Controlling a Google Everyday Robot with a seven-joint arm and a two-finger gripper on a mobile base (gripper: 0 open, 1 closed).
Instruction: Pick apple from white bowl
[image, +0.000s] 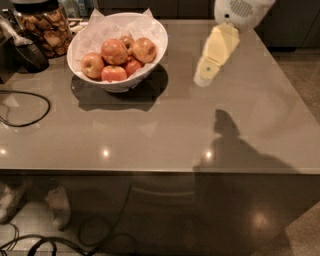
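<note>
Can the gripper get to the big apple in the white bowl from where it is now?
Probably yes. The gripper hangs above the table, beside the white bowl; nothing stands between them. The apple lies uncovered atop the pile, though other apples crowd it.
</note>
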